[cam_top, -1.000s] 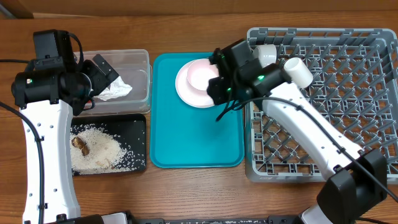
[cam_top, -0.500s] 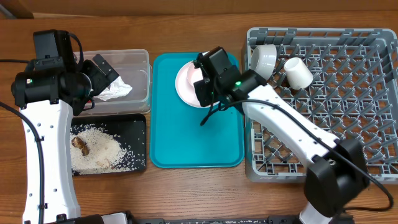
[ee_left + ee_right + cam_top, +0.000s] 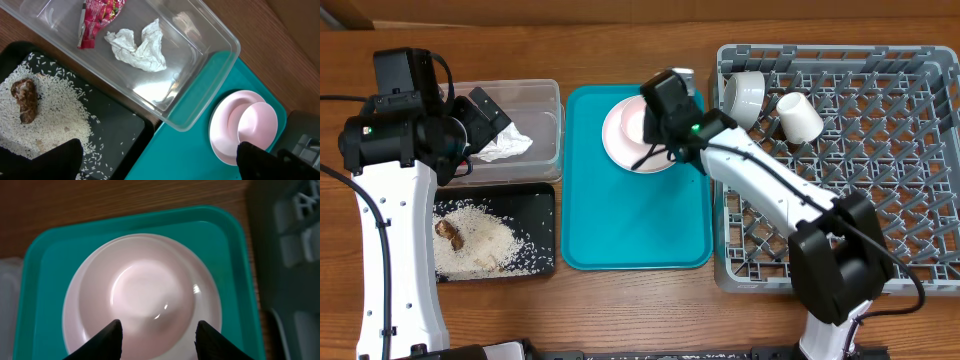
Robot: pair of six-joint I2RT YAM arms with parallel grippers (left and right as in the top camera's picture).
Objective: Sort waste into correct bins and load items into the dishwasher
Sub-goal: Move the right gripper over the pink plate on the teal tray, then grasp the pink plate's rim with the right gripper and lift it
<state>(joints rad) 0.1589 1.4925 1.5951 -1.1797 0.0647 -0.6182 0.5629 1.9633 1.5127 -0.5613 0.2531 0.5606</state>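
A pale pink bowl [image 3: 150,292] sits in a round pink plate [image 3: 75,315] at the far end of the teal tray [image 3: 630,220]. My right gripper [image 3: 159,340] is open and hovers just above the bowl [image 3: 632,122], one finger to each side. My left gripper [image 3: 488,112] is open and empty over the clear tub [image 3: 535,95]. The tub holds the red wrapper [image 3: 97,17] and the white napkin [image 3: 137,45]. The black tray [image 3: 545,195] holds rice [image 3: 55,115] and a brown lump [image 3: 25,100]. The grey dish rack [image 3: 880,150] holds a grey-white bowl [image 3: 745,95] and a whitish cup [image 3: 798,117].
The rack's left wall stands close to the right of the teal tray. The tub and the black tray sit one behind the other to the left of the teal tray. Bare wooden table lies along the front edge.
My right gripper has moved lower over the teal tray and now sits above the pink bowl and plate. The left arm has not moved.
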